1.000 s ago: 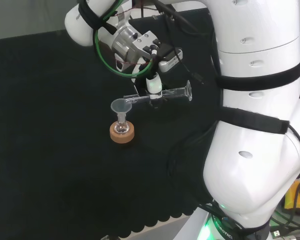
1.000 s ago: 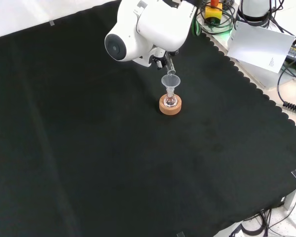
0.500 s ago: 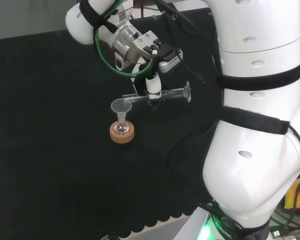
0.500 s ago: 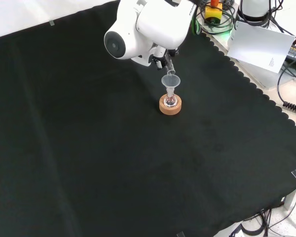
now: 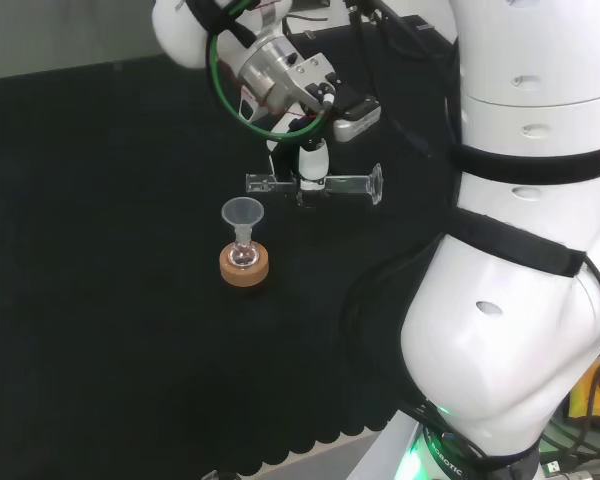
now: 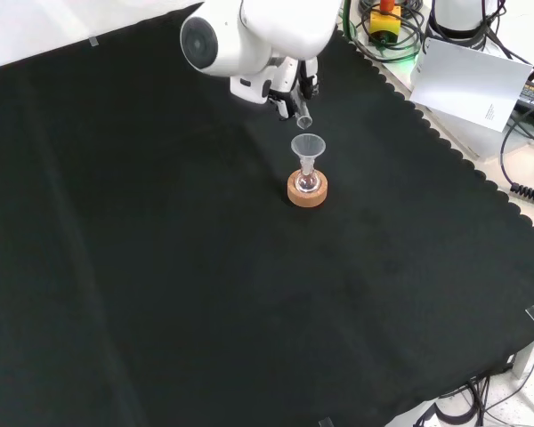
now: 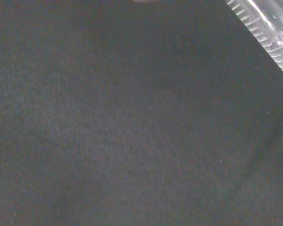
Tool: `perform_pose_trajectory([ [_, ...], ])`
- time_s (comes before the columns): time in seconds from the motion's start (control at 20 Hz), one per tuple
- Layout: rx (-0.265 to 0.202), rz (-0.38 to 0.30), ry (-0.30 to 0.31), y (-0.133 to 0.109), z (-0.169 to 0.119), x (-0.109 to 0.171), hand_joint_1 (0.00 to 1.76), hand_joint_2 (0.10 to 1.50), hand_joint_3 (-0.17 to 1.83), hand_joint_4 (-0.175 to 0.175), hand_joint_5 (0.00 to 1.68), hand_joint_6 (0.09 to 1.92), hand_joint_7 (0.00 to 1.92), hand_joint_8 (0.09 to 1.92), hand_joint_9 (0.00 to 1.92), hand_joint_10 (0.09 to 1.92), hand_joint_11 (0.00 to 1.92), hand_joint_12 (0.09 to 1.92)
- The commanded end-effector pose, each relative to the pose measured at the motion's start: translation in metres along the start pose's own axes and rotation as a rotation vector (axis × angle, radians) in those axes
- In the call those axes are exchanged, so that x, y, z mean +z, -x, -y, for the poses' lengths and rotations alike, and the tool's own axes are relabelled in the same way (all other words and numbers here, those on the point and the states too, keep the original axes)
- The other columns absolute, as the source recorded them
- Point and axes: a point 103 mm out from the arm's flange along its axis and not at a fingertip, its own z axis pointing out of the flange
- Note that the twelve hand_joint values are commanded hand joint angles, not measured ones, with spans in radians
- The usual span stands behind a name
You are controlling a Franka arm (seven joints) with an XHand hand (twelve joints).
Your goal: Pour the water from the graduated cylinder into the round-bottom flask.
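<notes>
A small round-bottom flask point(image 5: 244, 257) sits in a cork ring point(image 5: 245, 267) with a clear funnel point(image 5: 242, 213) in its neck; in the front view the flask point(image 6: 306, 182) and funnel point(image 6: 308, 145) stand mid-cloth. The hand point(image 5: 311, 160) is shut on a clear graduated cylinder point(image 5: 340, 185), held level above and to the right of the funnel in the head view. The cylinder's mouth point(image 6: 303, 120) hangs just above and behind the funnel in the front view. The wrist view shows the cylinder's graduated wall point(image 7: 269, 35) over black cloth.
The arm's big white links point(image 5: 520, 230) stand at the head view's right. Cables, a red and yellow button box point(image 6: 384, 18) and a white sheet point(image 6: 472, 84) lie beyond the cloth's scalloped edge in the front view.
The hand has lifted with the cylinder and turned it from tilted down toward the funnel to level. Its mouth now stands clear of the funnel's rim.
</notes>
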Motion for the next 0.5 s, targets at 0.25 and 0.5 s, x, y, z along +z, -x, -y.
perform_pose_trajectory([
  [0.25,-0.092,-0.088,0.168,0.024,0.008,0.005,1.1,1.18,-0.12,-0.041,0.98,1.04,1.36,0.19,1.5,0.09,1.39,0.68],
  [0.5,-0.122,-0.118,0.245,0.035,0.012,0.006,1.1,1.18,-0.12,-0.039,0.98,1.04,1.36,0.19,1.49,0.09,1.39,0.68],
])
